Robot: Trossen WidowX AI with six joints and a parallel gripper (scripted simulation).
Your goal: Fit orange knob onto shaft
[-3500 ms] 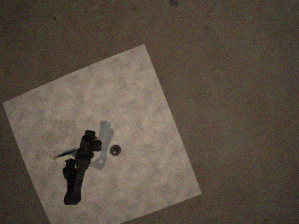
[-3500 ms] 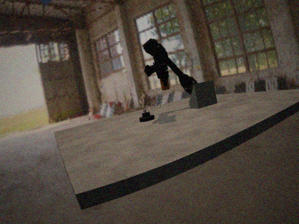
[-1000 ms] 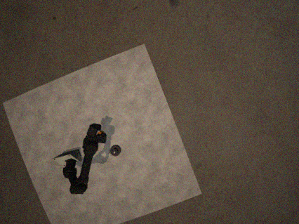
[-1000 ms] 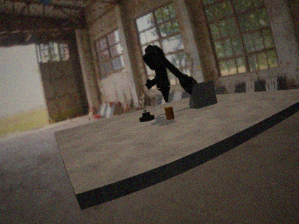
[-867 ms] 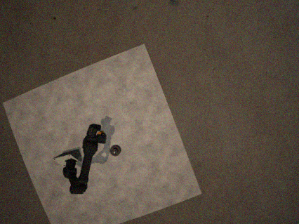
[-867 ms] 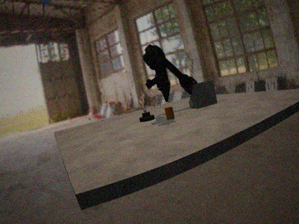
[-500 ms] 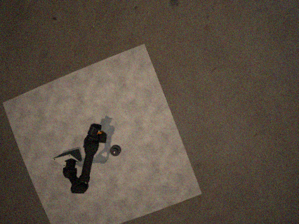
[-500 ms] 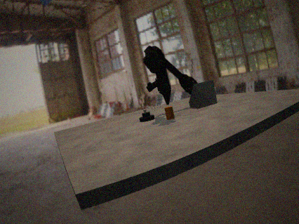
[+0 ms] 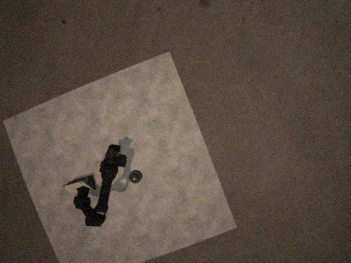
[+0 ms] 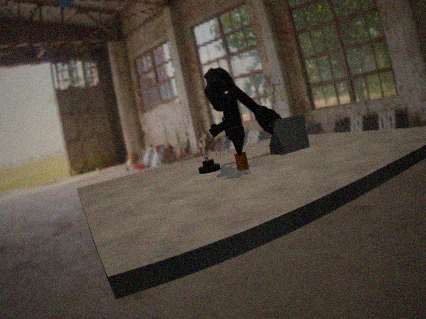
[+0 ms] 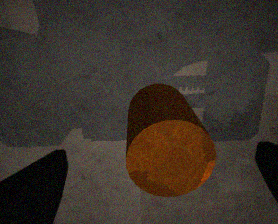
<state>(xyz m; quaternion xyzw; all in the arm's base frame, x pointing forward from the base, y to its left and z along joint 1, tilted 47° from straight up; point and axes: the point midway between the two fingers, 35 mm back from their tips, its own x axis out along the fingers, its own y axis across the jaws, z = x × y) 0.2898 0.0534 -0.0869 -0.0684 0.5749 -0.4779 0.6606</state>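
The orange knob point(image 11: 167, 150) point(image 10: 241, 161) is a plain cylinder that stands upright on the pale table top point(image 9: 165, 117). My gripper point(image 11: 163, 154) is open and hangs right above it. The two dark fingers show at the lower corners of the wrist view, wide apart and clear of the knob. The round dark pedestal point(image 9: 135, 176) point(image 10: 209, 166) with the silver shaft stands a short way beside the knob. The knob's hole is hidden underneath it.
A grey box point(image 10: 289, 134) stands at the arm's base behind the knob. The table's dark front edge point(image 10: 280, 223) runs across the exterior view. Dark floor surrounds the square table top.
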